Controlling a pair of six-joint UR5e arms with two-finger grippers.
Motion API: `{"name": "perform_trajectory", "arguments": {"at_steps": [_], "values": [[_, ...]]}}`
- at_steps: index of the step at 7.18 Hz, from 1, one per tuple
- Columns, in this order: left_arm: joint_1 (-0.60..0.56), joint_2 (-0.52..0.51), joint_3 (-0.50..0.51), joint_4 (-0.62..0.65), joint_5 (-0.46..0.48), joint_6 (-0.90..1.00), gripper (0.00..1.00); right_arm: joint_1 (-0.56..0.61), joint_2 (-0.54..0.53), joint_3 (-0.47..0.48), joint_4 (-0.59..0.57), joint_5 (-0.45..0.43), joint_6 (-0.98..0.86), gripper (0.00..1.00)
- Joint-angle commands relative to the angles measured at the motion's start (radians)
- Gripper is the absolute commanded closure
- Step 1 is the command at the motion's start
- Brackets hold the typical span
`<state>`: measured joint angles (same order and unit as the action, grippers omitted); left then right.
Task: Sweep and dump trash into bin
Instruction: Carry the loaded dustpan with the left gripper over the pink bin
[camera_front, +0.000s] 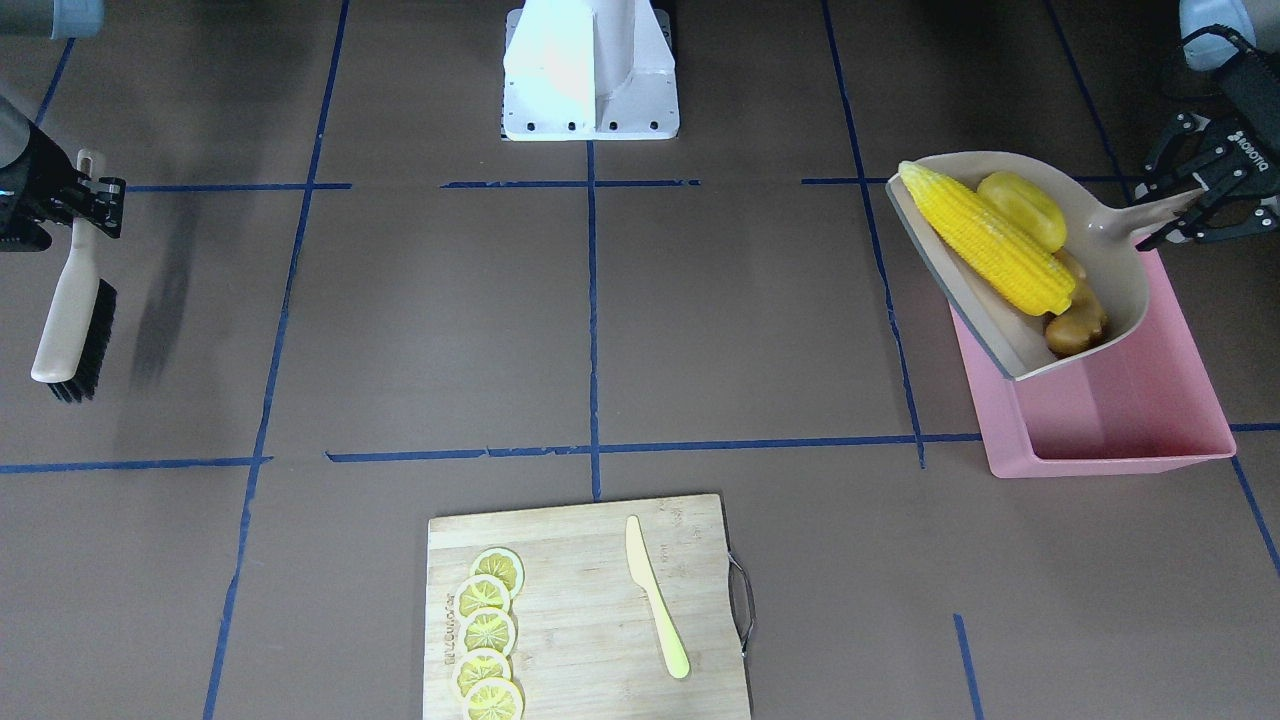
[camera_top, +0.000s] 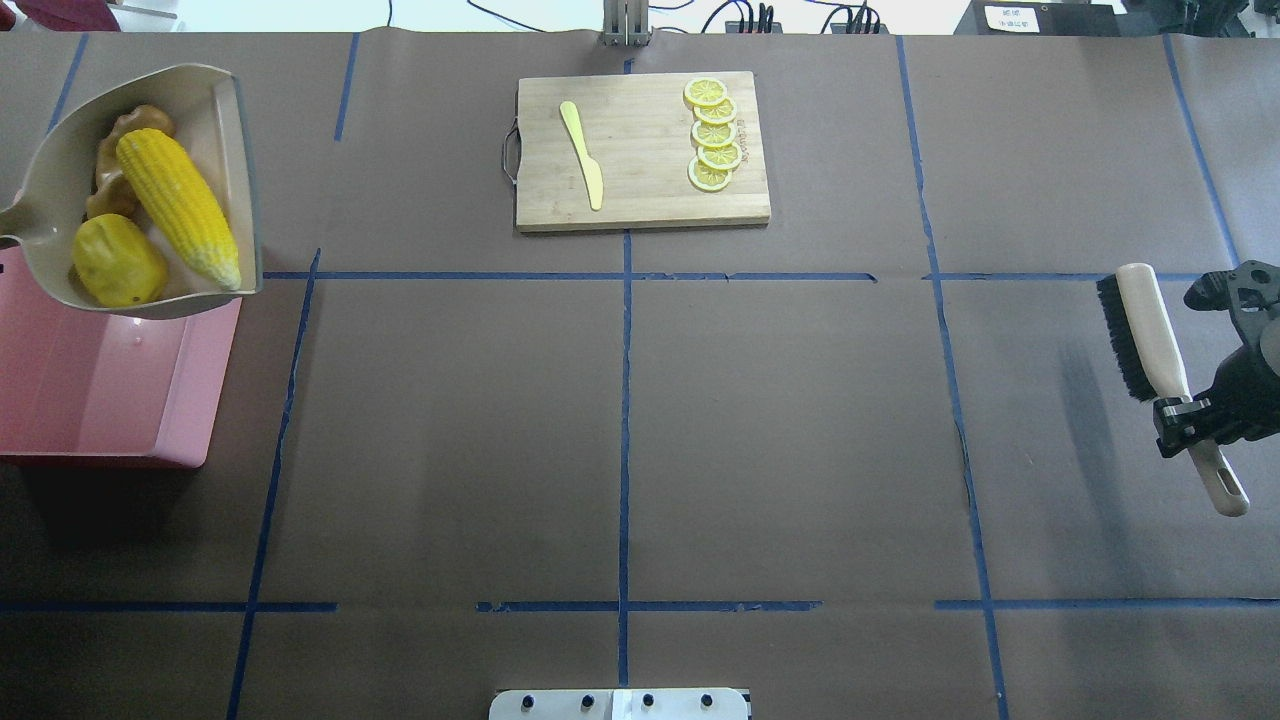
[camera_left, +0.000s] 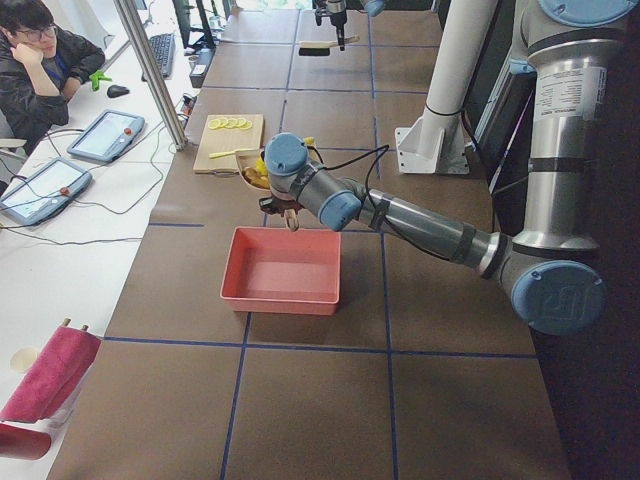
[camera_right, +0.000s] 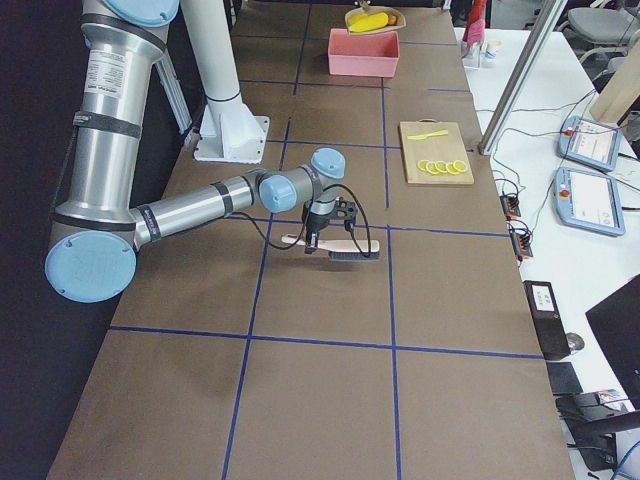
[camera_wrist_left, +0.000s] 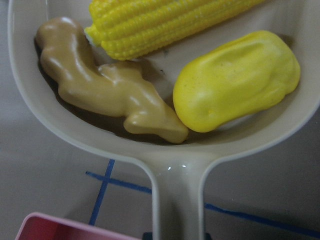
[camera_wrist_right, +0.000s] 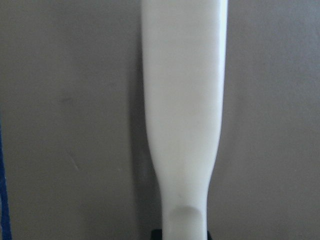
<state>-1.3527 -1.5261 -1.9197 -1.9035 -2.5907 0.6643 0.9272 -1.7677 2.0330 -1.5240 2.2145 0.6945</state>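
Three pieces of trash are counted, all lying in the one beige dustpan (camera_front: 1125, 275): a yellow corn cob (camera_front: 985, 240) set along its open edge, a rounded yellow potato-like lump (camera_front: 1022, 210) beside it toward the handle, and a tan ginger root (camera_front: 1078, 325) against the back wall, partly hidden under the corn. The dustpan is held by its handle in the left gripper (camera_front: 1185, 212), whose fingers are clenched on it, and is carried over one end of the single pink bin (camera_front: 1130, 420) – none of the three pieces is seen inside the bin. At the opposite side of the table (camera_front: 700, 330), one brush (camera_front: 70, 300) with black bristles is grasped by its pale handle in the right gripper (camera_front: 95, 205) and is kept lifted off the surface. One wooden cutting board (camera_front: 590, 600) is placed at the operators' edge; on it five lemon slices (camera_front: 487, 632) are laid in an overlapping row, and one pale yellow knife (camera_front: 655, 600) is set apart from them.
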Motion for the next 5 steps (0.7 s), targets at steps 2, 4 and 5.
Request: {"name": "perform_trajectory", "arguments": {"at_steps": [2,4,5], "values": [[-0.086,0.13,0.033,0.003,0.015,0.186,0.97,-0.002,0.001,-0.02,0.022,0.042,0.048,0.99],[-0.152,0.159,0.096,0.004,0.024,0.3,0.97,-0.004,0.002,-0.022,0.022,0.056,0.049,0.99],[-0.184,0.159,0.116,0.004,0.074,0.325,0.98,-0.004,0.004,-0.02,0.022,0.063,0.051,0.99]]}}
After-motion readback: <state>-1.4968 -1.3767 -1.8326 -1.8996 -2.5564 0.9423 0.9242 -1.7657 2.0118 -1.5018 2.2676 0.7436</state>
